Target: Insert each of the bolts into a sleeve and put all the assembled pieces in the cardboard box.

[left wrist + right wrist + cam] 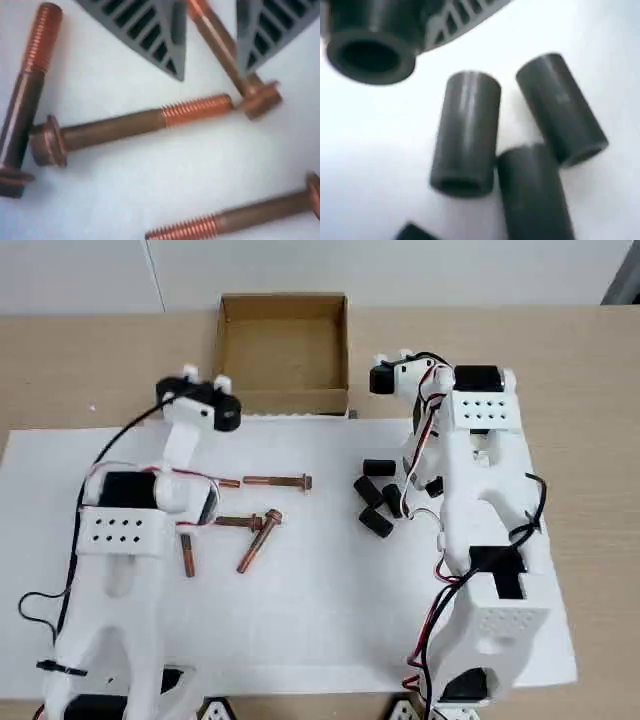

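Several copper bolts lie on the white sheet (300, 620) at the left. My left gripper (210, 55) hangs low over them, open, its grey ribbed fingers (150, 35) on either side of one bolt (225, 60) without touching it. Beside it lie a second bolt (130, 125), a third (25, 95) and another (240, 217). Several black sleeves (372, 502) lie in a loose cluster right of centre. My right gripper (400, 495) sits low among them. A ribbed grey part of it (460, 20) touches one sleeve (370, 50) whose bore faces the camera. Four more sleeves (465, 135) lie close by.
The open cardboard box (283, 400) stands at the back centre, just beyond the sheet, and holds nothing. A long bolt (277, 481) lies between the two arms. Cables run along both arms. Bare wooden table (590, 390) surrounds the sheet.
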`<move>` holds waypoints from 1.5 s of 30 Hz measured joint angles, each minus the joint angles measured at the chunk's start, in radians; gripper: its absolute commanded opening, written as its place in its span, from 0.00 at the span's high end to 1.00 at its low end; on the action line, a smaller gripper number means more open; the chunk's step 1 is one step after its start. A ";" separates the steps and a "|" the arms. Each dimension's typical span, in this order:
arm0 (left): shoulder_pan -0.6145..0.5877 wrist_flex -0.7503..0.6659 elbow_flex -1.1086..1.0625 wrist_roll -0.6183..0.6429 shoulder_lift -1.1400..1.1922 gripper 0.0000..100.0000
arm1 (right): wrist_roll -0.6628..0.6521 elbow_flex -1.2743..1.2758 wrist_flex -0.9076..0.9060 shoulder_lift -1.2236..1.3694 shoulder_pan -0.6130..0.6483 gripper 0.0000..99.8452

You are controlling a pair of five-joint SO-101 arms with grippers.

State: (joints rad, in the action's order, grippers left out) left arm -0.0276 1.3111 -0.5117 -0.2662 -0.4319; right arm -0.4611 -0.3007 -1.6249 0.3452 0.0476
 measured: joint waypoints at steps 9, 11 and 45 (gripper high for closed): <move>0.000 0.149 0.356 -0.242 0.348 0.94 | 0.000 0.000 -0.008 0.000 0.002 0.99; 0.006 0.186 0.450 -0.285 0.440 0.94 | 0.000 0.000 -0.009 0.000 0.002 0.99; 0.267 0.407 1.255 -0.618 1.208 0.86 | 0.000 0.000 -0.009 0.000 0.002 0.99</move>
State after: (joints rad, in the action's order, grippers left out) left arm 0.2394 1.7177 0.7434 -0.8846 0.7756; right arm -0.4611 -0.3007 -1.6341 0.3452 0.0491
